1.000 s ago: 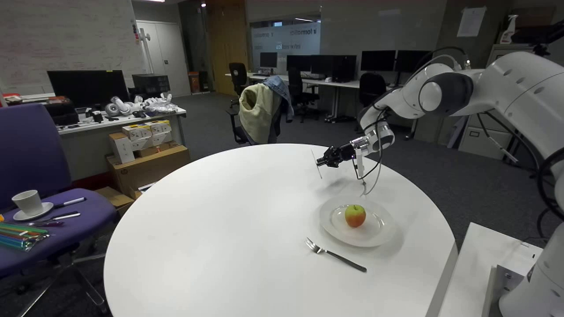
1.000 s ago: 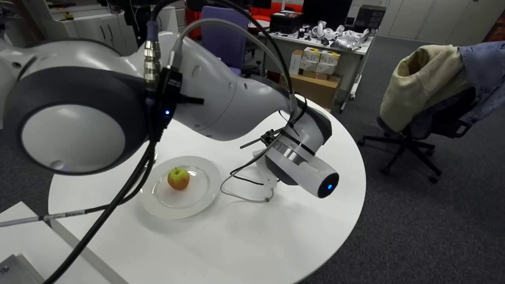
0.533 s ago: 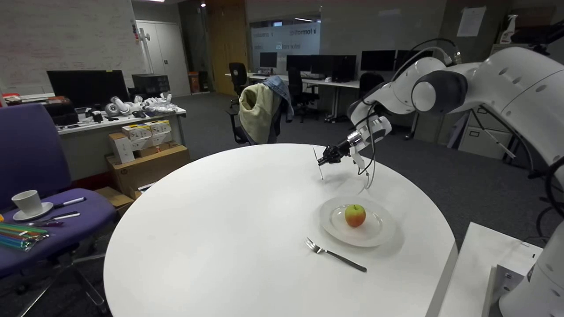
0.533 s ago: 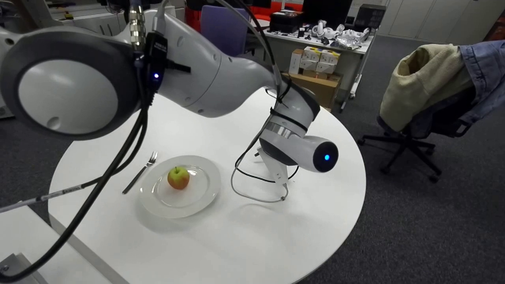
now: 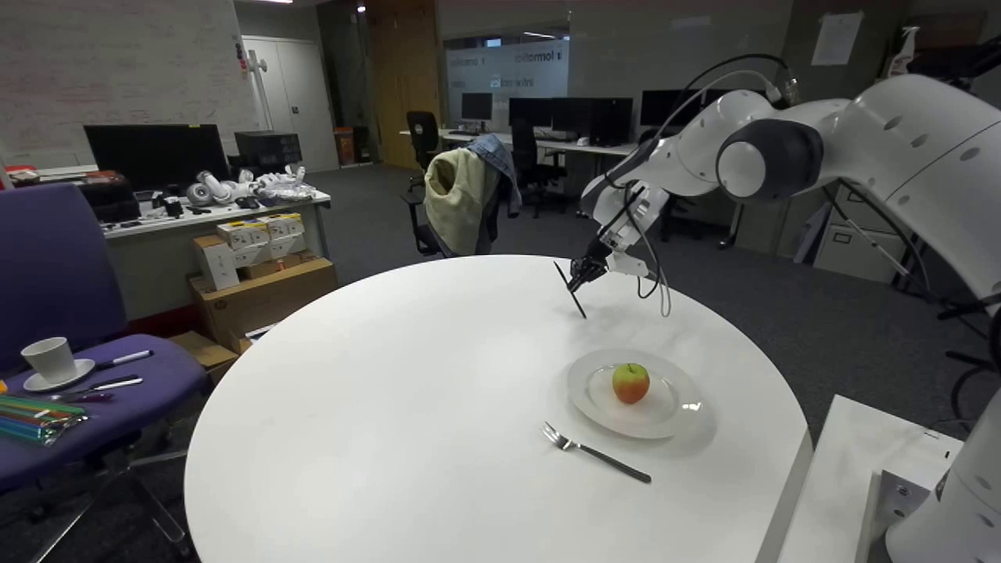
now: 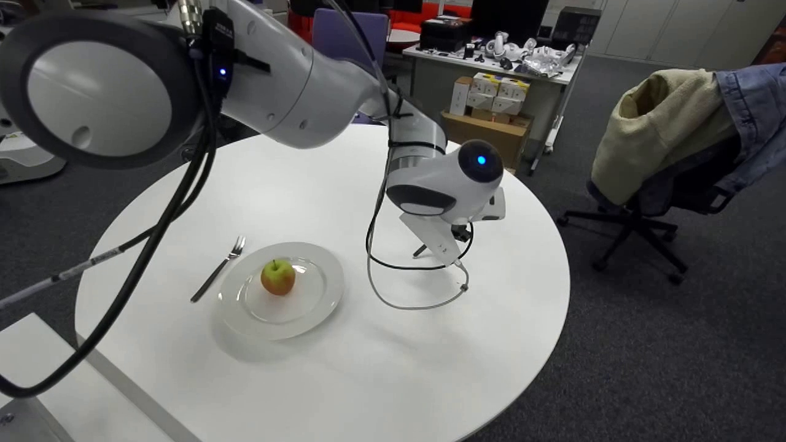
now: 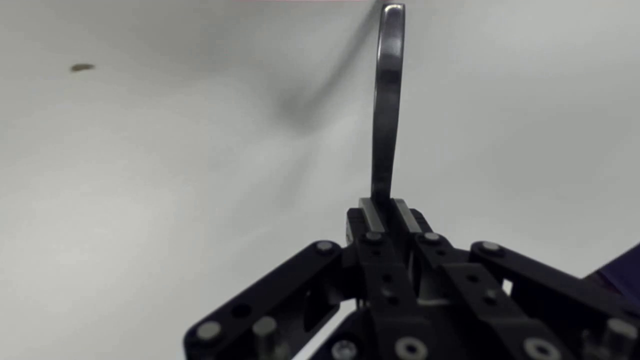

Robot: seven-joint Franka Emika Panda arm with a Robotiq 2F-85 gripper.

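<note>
My gripper (image 5: 575, 283) is shut on a slim dark metal utensil (image 5: 579, 305), held tilted above the far part of the white round table (image 5: 375, 407). In the wrist view the fingertips (image 7: 384, 215) pinch the utensil (image 7: 388, 100), which points away between the pads; its other end is hidden. In an exterior view the wrist hides most of the gripper, and only a bit of the utensil (image 6: 420, 250) shows. A white plate (image 5: 581, 395) bears a red-green apple (image 5: 630, 382), nearer the robot base than the gripper. A fork (image 5: 598, 453) lies beside the plate.
A purple chair (image 5: 148, 363) beside the table bears a white cup (image 5: 50, 358) on a saucer, pens and a bag of coloured sticks. A chair with jackets (image 5: 461, 195) stands behind the table. A loose cable loop (image 6: 424, 307) hangs from the wrist.
The wrist has pitched so the gripper points more steeply down, and the forearm has shifted. The utensil has turned from near upright to slanted. The fork has come into sight in an exterior view.
</note>
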